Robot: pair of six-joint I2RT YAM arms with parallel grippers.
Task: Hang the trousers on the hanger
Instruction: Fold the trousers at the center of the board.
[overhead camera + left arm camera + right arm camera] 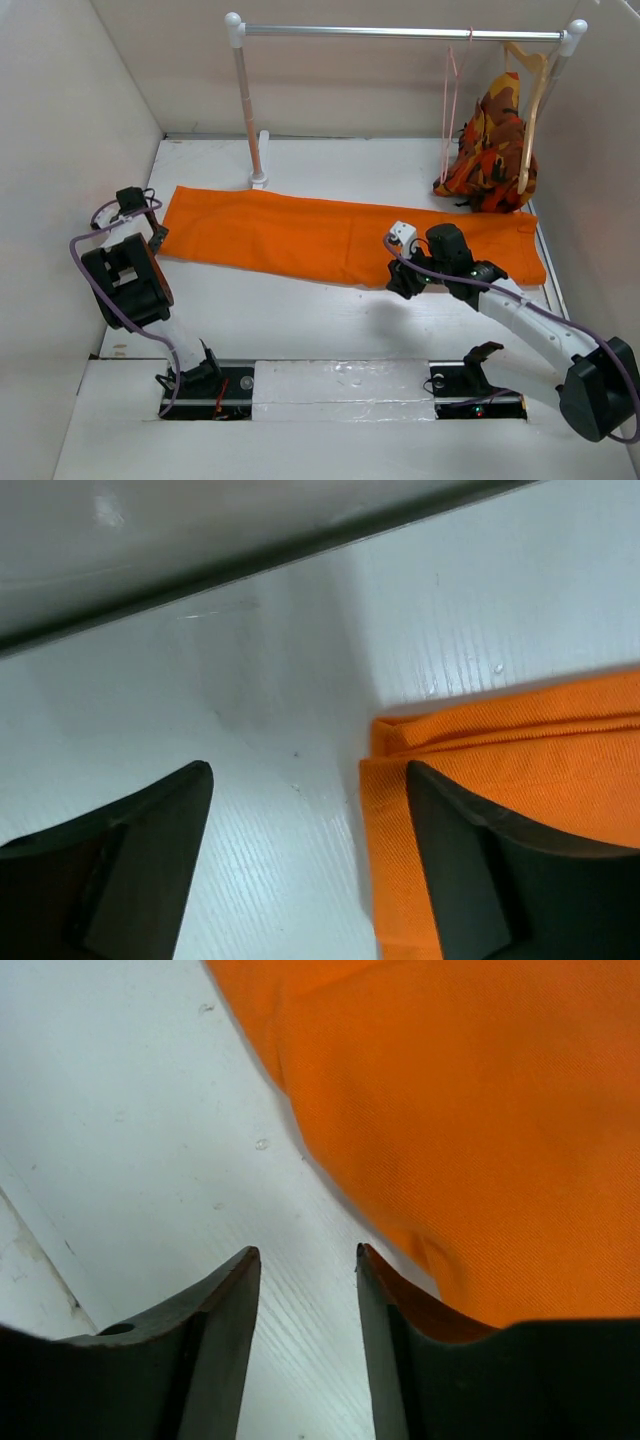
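Observation:
The bright orange trousers lie flat across the table, running left to right. The pink wire hanger hangs on the rail at the back right. My left gripper is open at the trousers' left end; in the left wrist view the folded cloth edge lies between the fingers, under the right one. My right gripper is open at the trousers' near edge; in the right wrist view only white table shows between the fingers, with the cloth just beside the right finger.
An orange-red-black patterned garment hangs on a light wooden hanger at the rail's right end. The rail's left post stands behind the trousers. White walls close in the left, back and right.

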